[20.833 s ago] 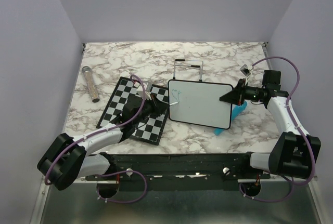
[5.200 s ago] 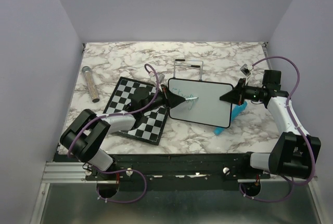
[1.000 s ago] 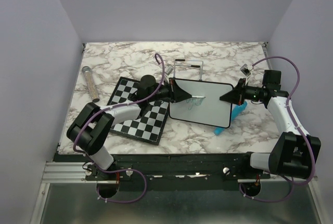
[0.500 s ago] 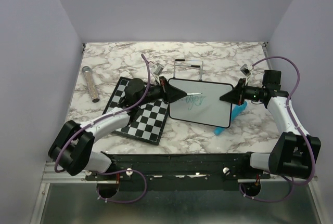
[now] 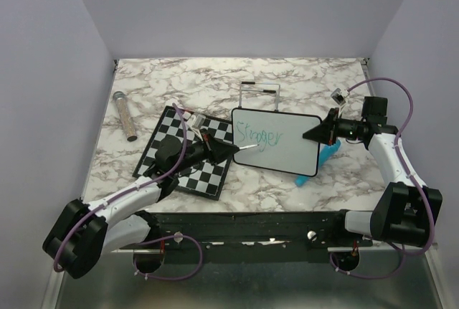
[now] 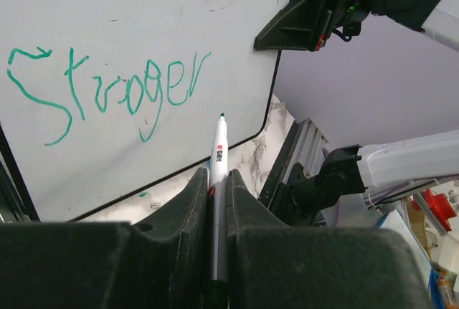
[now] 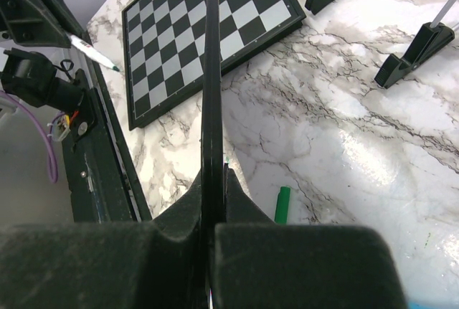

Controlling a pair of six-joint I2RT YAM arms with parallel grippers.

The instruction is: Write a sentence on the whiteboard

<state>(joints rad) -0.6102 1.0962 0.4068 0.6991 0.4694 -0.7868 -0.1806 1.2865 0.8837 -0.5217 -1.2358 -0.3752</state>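
One whiteboard sits at the middle of the marble worktop. It carries one line of teal-green lettering, the sentence, which reads roughly "Stroger" across the board's upper left part.

There is one chessboard just left of the whiteboard. One glittery tube lies well to the left of it. One wire stand is just behind it, and one blue object shows under its right end. One small green piece lies on the worktop beneath the board's held edge.

Both arms reach in toward the whiteboard. The left arm stretches low over the chessboard, and the left hand is pressed tight on one white marker. The marker points at the board just below the end of the lettering; whether its tip touches cannot be told. The right arm bends in from the right side. The right hand pinches the whiteboard's right edge, which the wrist view shows edge-on between the fingers.
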